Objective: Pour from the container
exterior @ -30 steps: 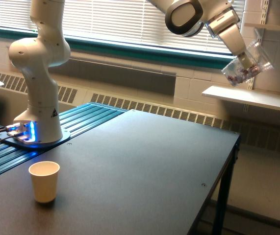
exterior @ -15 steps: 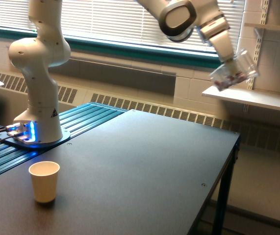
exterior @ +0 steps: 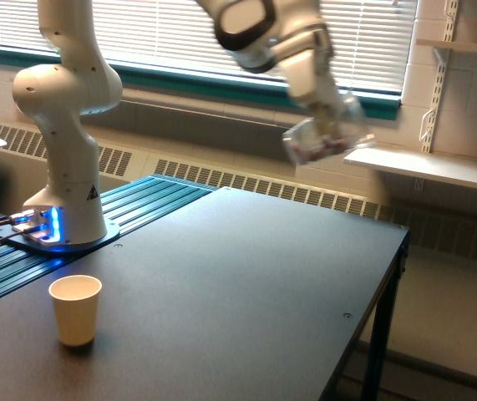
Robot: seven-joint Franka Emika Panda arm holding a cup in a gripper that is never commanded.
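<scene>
Clear plastic container with pinkish pieces, blurred, tilted high above the tabletop's far edge. Pinched in the jaws of the gripper. Cream paper cup upright near the front left corner.

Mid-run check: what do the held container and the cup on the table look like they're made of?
The container: looks like clear plastic, glossy; the wall behind shows through it, and small pink-reddish pieces sit inside. It is motion-blurred, so the finish is uncertain.
The paper cup: opaque cream, matte, with a rolled rim, most likely paper.
The gripper holds the container high above the dark table.
</scene>
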